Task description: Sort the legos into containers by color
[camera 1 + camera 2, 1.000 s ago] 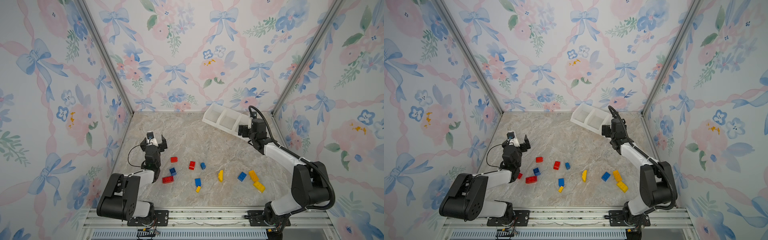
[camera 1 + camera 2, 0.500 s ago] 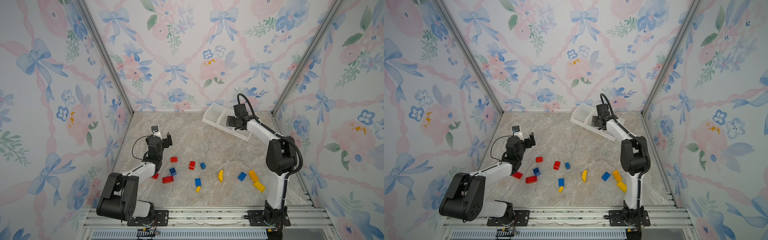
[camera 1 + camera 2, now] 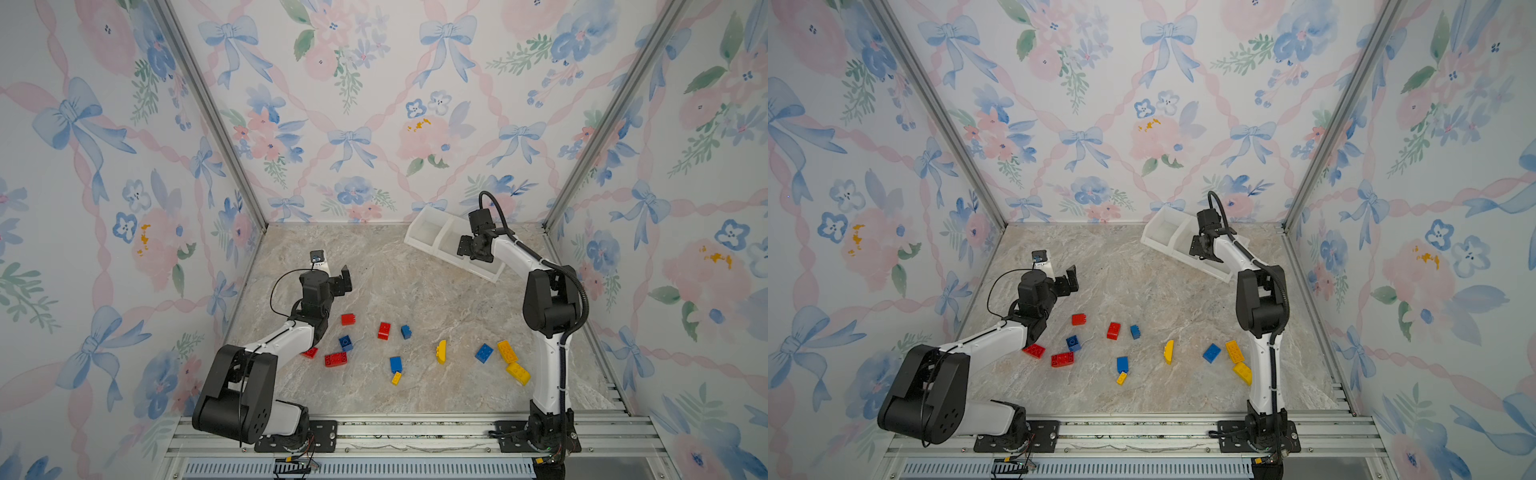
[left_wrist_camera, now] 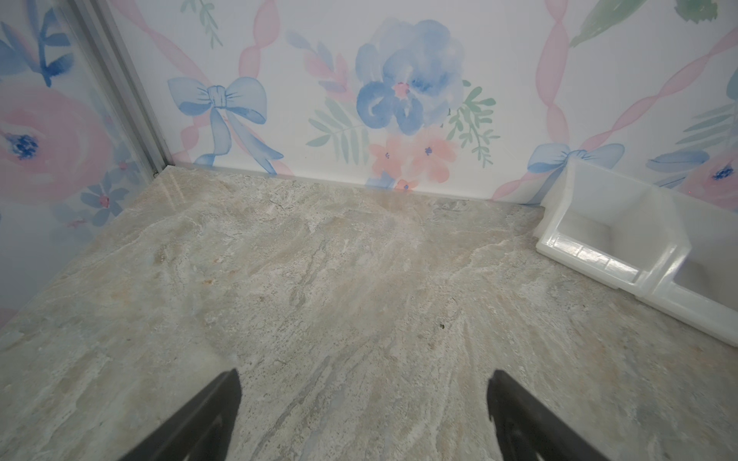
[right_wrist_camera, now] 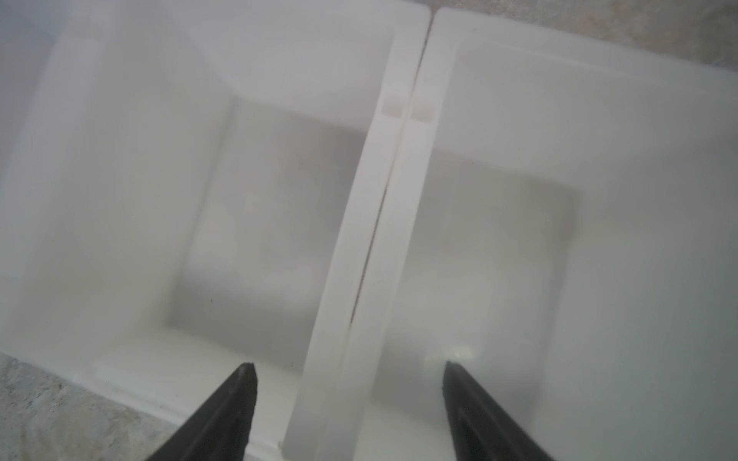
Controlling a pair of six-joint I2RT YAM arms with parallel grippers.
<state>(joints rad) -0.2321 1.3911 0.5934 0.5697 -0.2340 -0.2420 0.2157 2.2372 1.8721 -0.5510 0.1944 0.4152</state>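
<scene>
Both tools moved; right tool (image 5: 348, 369) straddles containers' (image 5: 393, 187) divider; left tool (image 4: 364, 377) nearer centre.

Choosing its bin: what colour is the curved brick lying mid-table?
Yellow; the curved brick shows best in a top view.

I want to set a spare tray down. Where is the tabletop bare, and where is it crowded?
Bare: the patch between the left pincer, the back wall and the bins; the strip between the bricks and the front rail. Crowded: the brick band across the near half, and the bins' corner under the right pincer.
</scene>
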